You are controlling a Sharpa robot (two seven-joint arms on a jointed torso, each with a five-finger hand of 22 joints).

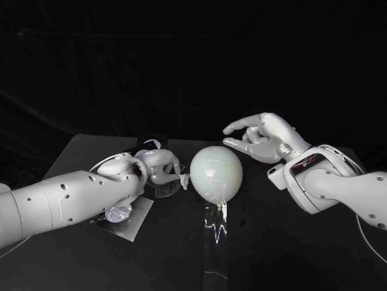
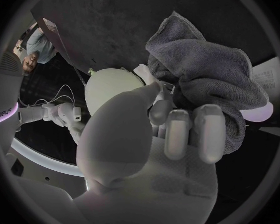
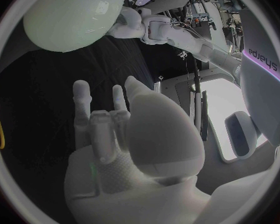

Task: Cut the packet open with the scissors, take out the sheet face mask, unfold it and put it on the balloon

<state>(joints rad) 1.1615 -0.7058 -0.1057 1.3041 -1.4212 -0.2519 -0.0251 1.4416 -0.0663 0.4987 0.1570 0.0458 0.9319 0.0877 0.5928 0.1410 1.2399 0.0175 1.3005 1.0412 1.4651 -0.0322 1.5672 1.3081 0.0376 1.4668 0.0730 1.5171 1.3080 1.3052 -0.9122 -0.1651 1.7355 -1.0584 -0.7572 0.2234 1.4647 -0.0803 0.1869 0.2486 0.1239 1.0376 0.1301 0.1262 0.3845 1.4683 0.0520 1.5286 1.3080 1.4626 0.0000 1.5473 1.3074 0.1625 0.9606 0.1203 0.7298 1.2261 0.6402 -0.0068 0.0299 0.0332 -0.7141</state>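
Balloon (image 1: 216, 174) stood mid-desk (image 1: 82, 151), between hands; sheet mask not made out on it. Left hand (image 1: 159, 165) just beside balloon, fingers (image 2: 177, 134) curled, hold cannot be told. Right hand (image 1: 262, 138) raised, fingers loosely apart, empty. Balloon best steadied lightly, pressed gently, not toppled

surface: black table (image 1: 281, 257) | on it: pale balloon (image 1: 216, 173), clear flat sheet (image 1: 137, 222)

The brand word "sharpa" stands in dark letters, turned sideways, on the white robot body (image 3: 264, 55) in the right wrist view. Part of the same word shows on the white robot body (image 2: 4, 113) in the left wrist view.
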